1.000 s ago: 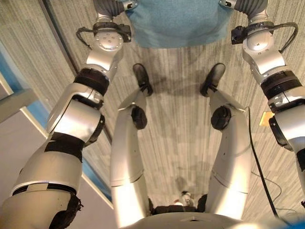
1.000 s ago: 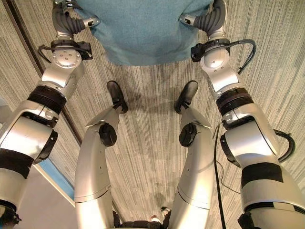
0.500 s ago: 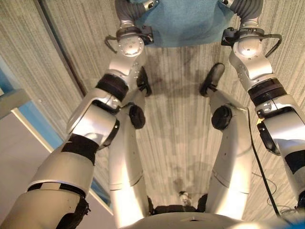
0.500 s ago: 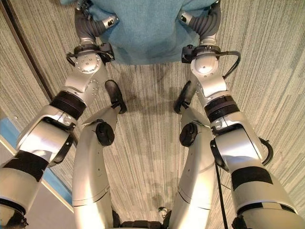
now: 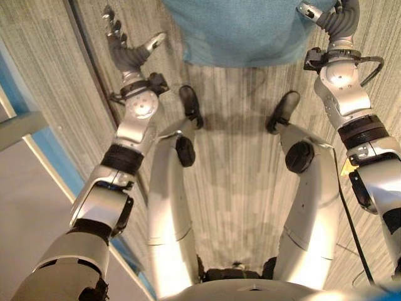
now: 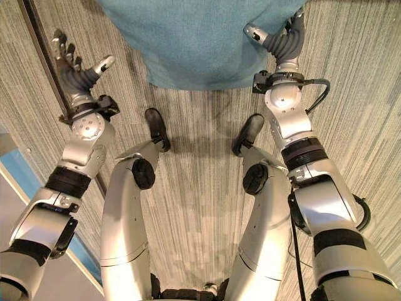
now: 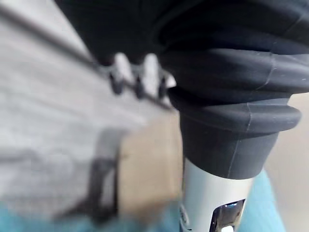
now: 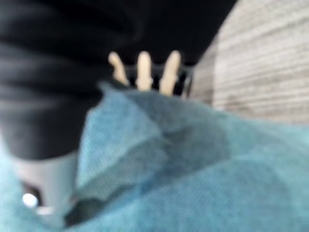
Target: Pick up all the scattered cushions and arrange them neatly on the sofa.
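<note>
The large teal fabric cushion (image 6: 200, 41) sits at the far edge of the head views, in front of the robot and above the grey striped carpet floor (image 6: 200, 207); whether it hangs clear of the carpet or rests on it cannot be told. The right hand (image 6: 283, 39) is at the cushion's right edge, and the right wrist view shows its fingers (image 8: 144, 70) lying over bunched teal cloth, with the thumb reaching onto the fabric in the head view, so it appears to be pinching that edge. The left hand (image 6: 78, 66) is well apart from the cushion, out over the carpet beside a dark floor strip (image 5: 94, 69), its fingers spread straight and its thumb out, holding nothing. The step in hand looks like the pick-up of this one cushion, held on one side only. The next move probably calls for bringing the empty left hand back to the cushion's left edge for a two-sided hold, then lifting and carrying it to the sofa; with a one-sided grip the soft cloth could sag or slip.
</note>
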